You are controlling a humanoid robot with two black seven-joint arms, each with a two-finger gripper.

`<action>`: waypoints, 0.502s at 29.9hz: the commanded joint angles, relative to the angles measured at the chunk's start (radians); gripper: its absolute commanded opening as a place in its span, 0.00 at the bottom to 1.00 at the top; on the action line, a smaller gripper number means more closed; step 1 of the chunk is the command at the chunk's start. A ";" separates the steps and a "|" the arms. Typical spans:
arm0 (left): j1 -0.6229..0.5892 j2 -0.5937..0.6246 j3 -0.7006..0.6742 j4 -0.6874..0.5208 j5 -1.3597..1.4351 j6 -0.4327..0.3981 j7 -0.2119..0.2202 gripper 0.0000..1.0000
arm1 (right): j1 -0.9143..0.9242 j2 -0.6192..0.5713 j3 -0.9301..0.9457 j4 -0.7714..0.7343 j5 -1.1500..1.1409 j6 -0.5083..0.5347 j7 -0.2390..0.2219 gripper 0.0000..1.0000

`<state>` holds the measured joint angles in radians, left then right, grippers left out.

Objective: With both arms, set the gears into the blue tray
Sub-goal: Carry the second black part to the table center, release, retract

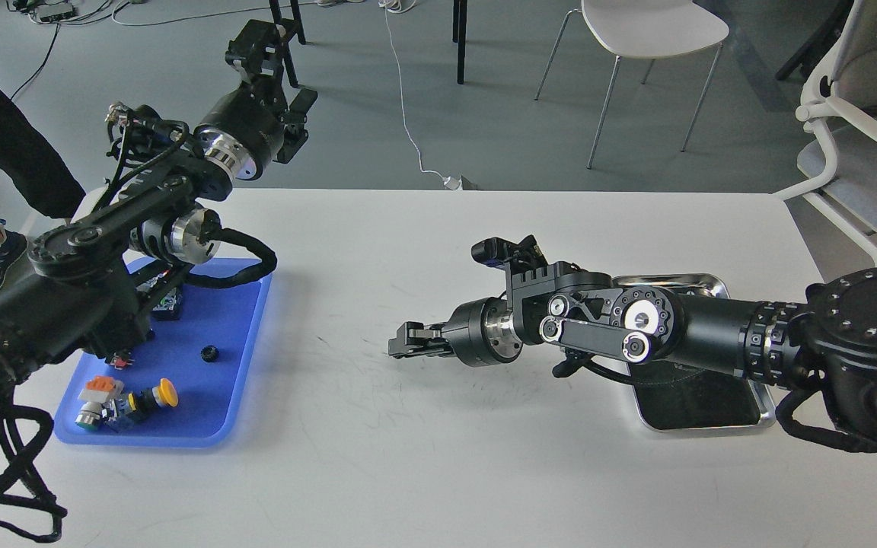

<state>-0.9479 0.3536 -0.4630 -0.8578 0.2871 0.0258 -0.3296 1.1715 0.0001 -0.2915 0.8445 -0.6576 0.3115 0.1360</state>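
Observation:
The blue tray [218, 411] lies on the white table at the left. One small black gear [210, 352] rests in it, right of centre. My left arm crosses the tray's far left part. Its gripper [282, 84] is raised high beyond the table's back edge, fingers apart and empty. My right arm reaches in from the right, low over the middle of the table. Its gripper [402, 346] points left toward the blue tray, well short of it. The fingers are together, and I cannot make out anything between the dark tips.
Push-button switches [122, 399] with yellow, orange and green caps lie in the blue tray's near left corner. A steel tray [767, 415] with a dark bottom sits at the right, partly under my right arm. Chairs and a person's legs stand beyond the table.

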 commanded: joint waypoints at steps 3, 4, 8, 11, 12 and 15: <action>0.000 0.005 -0.011 -0.001 -0.002 -0.003 0.000 0.98 | -0.004 0.000 0.012 0.016 0.131 0.003 0.008 0.02; 0.000 0.005 -0.012 -0.001 -0.002 -0.003 0.000 0.98 | -0.009 0.000 0.014 0.016 0.157 0.006 0.008 0.02; 0.000 0.008 -0.013 -0.001 -0.002 -0.003 0.000 0.98 | -0.023 0.000 0.020 0.021 0.177 0.011 0.007 0.06; 0.000 0.008 -0.013 -0.001 -0.002 -0.001 0.000 0.98 | -0.038 0.000 0.022 0.021 0.177 0.006 0.004 0.17; 0.000 0.008 -0.014 -0.001 -0.002 -0.001 0.000 0.98 | -0.044 0.000 0.022 0.021 0.177 0.005 -0.001 0.22; 0.000 0.010 -0.014 -0.001 -0.002 -0.001 0.000 0.98 | -0.053 0.000 0.020 0.018 0.177 0.003 -0.010 0.37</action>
<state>-0.9480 0.3622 -0.4766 -0.8591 0.2853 0.0235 -0.3299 1.1277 0.0000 -0.2703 0.8650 -0.4802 0.3167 0.1337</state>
